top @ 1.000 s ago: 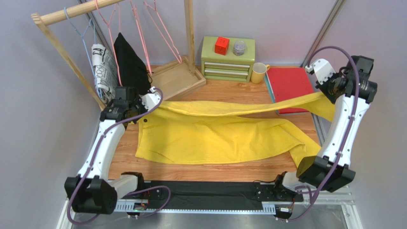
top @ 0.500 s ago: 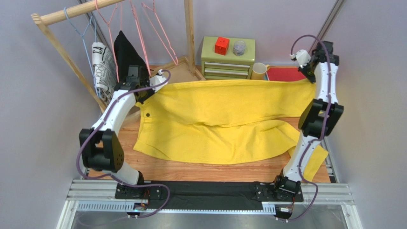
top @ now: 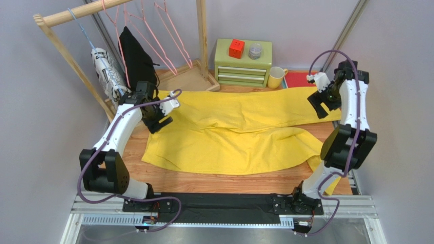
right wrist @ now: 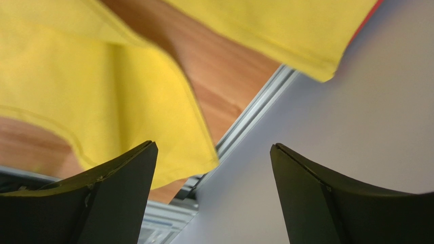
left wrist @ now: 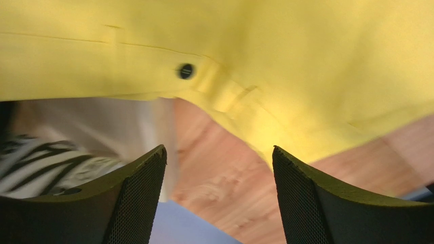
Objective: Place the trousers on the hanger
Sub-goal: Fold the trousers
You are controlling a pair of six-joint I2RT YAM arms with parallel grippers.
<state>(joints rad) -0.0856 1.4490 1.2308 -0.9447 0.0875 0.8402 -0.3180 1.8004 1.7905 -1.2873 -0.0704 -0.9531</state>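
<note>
Now my left gripper (left wrist: 219, 148) and right gripper (right wrist: 213, 145) gape empty; trousers (top: 239, 133) lie spread beneath them, probably for regrasping.

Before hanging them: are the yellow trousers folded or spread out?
Spread out: the trousers lie flat on the table, both legs stretched out.

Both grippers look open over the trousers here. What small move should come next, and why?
Probably lower both grippers to the trousers and grip them again. Both stand open and empty, and the trousers lie spread on the table.
</note>
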